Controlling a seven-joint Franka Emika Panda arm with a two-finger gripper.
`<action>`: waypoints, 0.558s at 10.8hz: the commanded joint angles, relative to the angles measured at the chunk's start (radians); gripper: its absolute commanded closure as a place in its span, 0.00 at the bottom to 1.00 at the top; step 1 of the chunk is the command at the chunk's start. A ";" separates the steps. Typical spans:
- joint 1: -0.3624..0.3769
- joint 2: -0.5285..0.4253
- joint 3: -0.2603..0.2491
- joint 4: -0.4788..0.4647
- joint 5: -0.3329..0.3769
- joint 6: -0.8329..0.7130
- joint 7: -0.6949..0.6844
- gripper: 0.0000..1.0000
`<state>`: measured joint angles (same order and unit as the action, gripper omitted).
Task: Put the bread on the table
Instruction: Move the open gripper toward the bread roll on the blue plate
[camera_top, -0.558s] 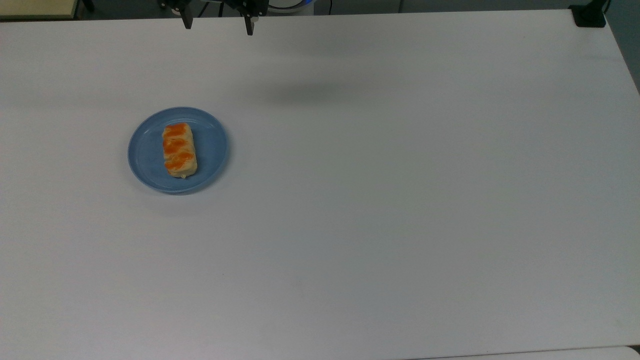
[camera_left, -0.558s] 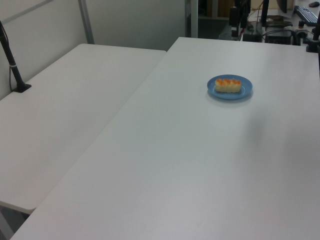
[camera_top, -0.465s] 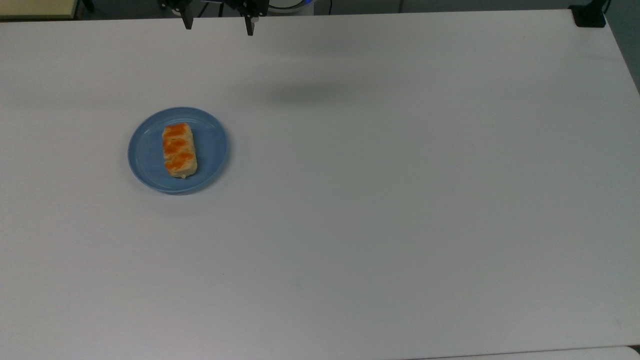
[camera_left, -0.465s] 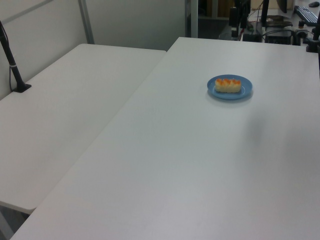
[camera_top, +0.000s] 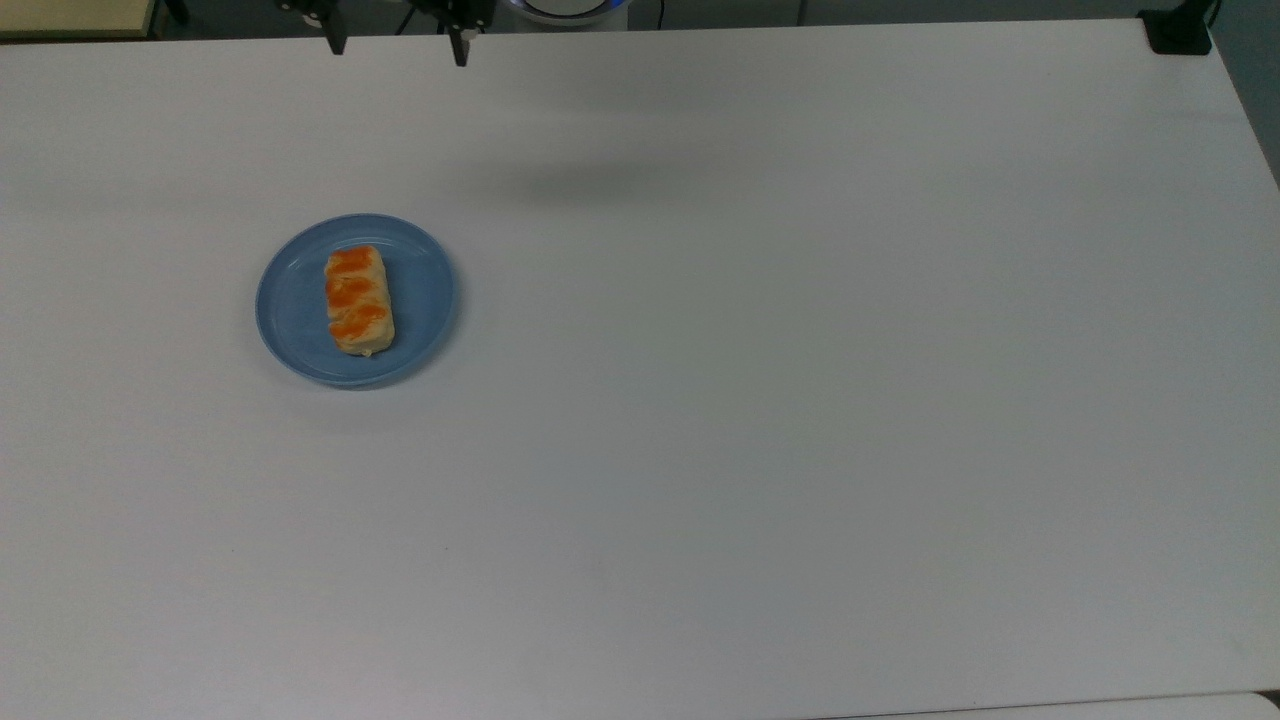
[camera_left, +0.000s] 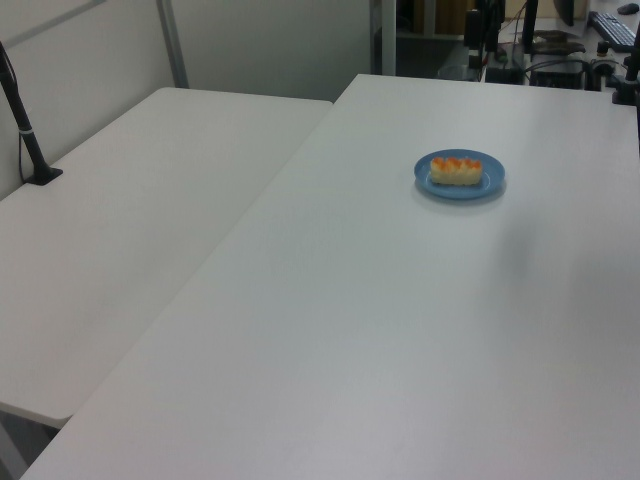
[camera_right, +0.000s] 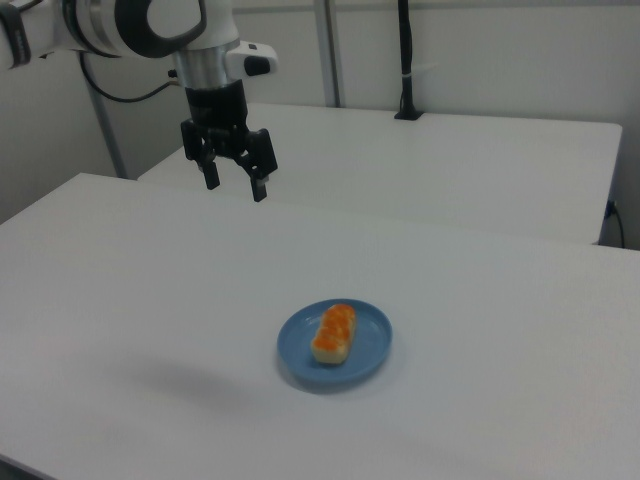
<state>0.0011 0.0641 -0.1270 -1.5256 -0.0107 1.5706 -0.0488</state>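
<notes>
The bread, a small tan loaf with orange patches, lies on a round blue plate on the white table. The same loaf and plate appear in the left view, and again as bread on the plate in the right view. My gripper hangs open and holding nothing at the top view's upper edge, high above the table and well apart from the plate. In the right view the gripper is up and to the left of the bread.
A second white table adjoins on the left view's left, with a black pole standing on it. A black clamp sits at the top view's upper right corner. Wide bare tabletop lies to the top view's right of the plate.
My gripper has shifted toward the top view's left along the upper edge, still open. Bread and plate have not moved.
</notes>
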 joint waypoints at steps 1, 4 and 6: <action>0.025 0.002 -0.068 -0.017 0.017 0.063 -0.057 0.00; 0.066 0.104 -0.213 -0.115 0.011 0.297 -0.149 0.00; 0.069 0.138 -0.285 -0.198 0.011 0.446 -0.247 0.00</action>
<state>0.0354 0.1822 -0.3275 -1.6441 -0.0108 1.8990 -0.1906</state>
